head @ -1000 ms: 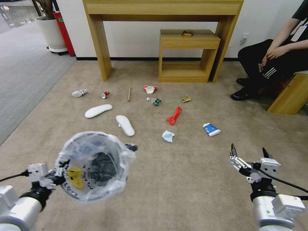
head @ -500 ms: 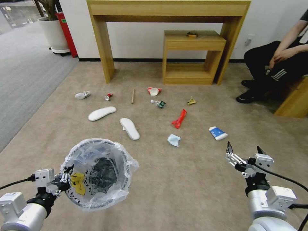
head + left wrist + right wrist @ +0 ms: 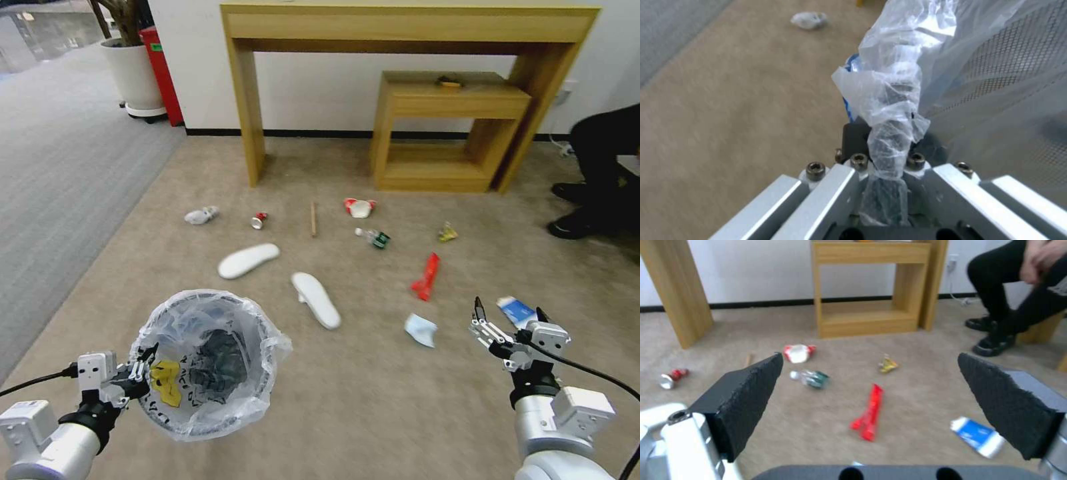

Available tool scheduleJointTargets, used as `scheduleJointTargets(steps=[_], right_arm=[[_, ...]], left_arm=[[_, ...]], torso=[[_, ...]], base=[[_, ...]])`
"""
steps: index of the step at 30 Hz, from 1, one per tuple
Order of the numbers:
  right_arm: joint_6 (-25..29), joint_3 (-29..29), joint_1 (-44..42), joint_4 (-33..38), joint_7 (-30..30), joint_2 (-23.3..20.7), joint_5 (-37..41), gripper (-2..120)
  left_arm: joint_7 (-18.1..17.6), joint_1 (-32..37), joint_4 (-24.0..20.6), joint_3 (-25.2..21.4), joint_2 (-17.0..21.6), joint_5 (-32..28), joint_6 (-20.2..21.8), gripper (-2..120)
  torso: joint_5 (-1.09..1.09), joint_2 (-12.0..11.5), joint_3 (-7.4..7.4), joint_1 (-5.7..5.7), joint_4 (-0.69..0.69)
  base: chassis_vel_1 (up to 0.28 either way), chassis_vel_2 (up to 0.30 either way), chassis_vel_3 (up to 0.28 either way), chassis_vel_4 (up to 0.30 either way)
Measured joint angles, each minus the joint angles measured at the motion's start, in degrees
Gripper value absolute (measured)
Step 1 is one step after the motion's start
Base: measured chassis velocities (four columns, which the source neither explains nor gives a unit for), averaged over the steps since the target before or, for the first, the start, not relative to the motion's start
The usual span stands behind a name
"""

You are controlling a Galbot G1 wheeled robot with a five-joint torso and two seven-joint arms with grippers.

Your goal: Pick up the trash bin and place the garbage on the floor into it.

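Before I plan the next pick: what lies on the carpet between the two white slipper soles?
Bare beige carpet separates the left white slipper sole from the right white slipper sole in the head view.

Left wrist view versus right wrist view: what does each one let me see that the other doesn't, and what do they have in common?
The left wrist view alone shows the left gripper shut on the trash bin at its bagged rim, with a crumpled white wrapper beyond.

The right wrist view alone shows the right gripper open above the litter: red wrapper, blue-white pack, clear bottle, paper cup, crushed can.

Both show the beige carpet.
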Motion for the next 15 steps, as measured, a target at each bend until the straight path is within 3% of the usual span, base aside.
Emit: scheduleJointTargets(steps=[8, 15], right_arm=[[-0.8, 0.2, 0.4, -0.6, 0.5, -0.2, 1.0, 100], [-0.9, -0.1, 0.5, -1.2, 0.5, -0.1, 0.7, 100]], left_arm=[[1.0, 0.2, 0.2, -0.1, 0.0, 0.5, -0.8, 0], [1.4, 0.0, 0.7, -0.2, 0.0, 0.4, -0.9, 0]], torso=[[-0.02, 0.0, 0.01, 0.01, 0.00], [0.00, 0.0, 0.00, 0.00, -0.02]], base=[[0.039, 0.566, -0.056, -0.590], [-0.143, 0.348, 0.129, -0.352]])
